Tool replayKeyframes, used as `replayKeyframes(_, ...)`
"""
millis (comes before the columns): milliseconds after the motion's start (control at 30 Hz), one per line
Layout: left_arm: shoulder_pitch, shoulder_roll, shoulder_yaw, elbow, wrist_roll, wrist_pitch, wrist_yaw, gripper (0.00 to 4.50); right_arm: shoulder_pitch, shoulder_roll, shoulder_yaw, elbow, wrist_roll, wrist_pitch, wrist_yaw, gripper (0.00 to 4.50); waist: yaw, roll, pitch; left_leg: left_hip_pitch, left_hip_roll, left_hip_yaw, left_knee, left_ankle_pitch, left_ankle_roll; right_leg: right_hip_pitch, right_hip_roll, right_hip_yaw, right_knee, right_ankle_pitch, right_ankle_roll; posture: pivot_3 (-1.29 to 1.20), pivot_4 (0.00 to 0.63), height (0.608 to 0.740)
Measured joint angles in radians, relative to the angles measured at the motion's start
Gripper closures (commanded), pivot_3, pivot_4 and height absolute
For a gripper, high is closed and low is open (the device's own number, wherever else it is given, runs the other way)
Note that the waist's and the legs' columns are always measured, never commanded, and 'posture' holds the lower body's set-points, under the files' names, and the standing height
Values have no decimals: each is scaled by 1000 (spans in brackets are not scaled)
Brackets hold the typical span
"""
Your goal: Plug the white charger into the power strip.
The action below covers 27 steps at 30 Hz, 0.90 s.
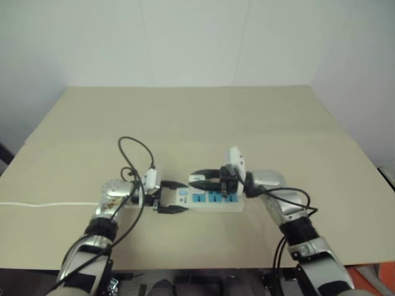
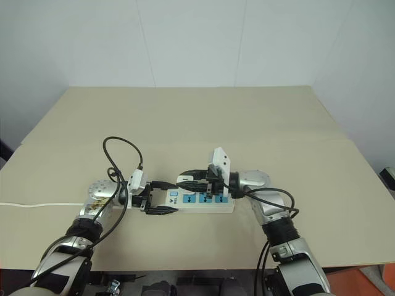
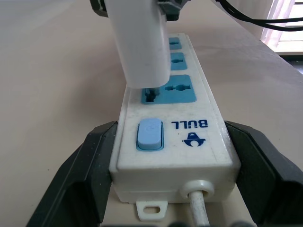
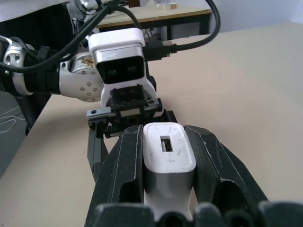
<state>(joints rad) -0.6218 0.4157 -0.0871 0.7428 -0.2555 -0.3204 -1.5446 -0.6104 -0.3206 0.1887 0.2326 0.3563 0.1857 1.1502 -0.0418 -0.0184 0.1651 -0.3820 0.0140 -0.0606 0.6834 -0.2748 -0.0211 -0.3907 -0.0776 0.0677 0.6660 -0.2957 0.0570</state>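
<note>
While the left gripper [image 3: 170, 189] hugs the switch end of the power strip [image 3: 176, 142] on the table [image 1: 185, 117], the right gripper [image 4: 163, 156], squeezing the white charger [image 4: 168, 161], must push its prongs straight down into the nearest blue socket [image 3: 170, 90].

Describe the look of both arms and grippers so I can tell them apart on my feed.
Both arms are silver metal with black segments and loose black cables looping along them. Each wrist carries a white boxy housing. The left gripper and the right gripper each have two black fingers; a toothed black rail shows under the left housing.
</note>
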Motion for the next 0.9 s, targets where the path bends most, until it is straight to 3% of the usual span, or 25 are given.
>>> replayKeyframes(433, -2, 0, 0, 2, 0, 1, -2, 1250, 4, 14, -1, 37, -20, -26, -1, 3369, 0, 0, 0, 0, 0, 0, 0, 0, 0, 0, 0, 0, 0, 0, 0, 0, 150, 740)
replayKeyframes(900, -2, 0, 0, 4, 0, 10, -1, 1250, 25, 34, -7, 135, -20, -205, 49, 3369, -1, 0, 0, 3, 0, 0, 0, 0, 0, 3, 0, 0, 0, 0, 0, 0, 150, 740)
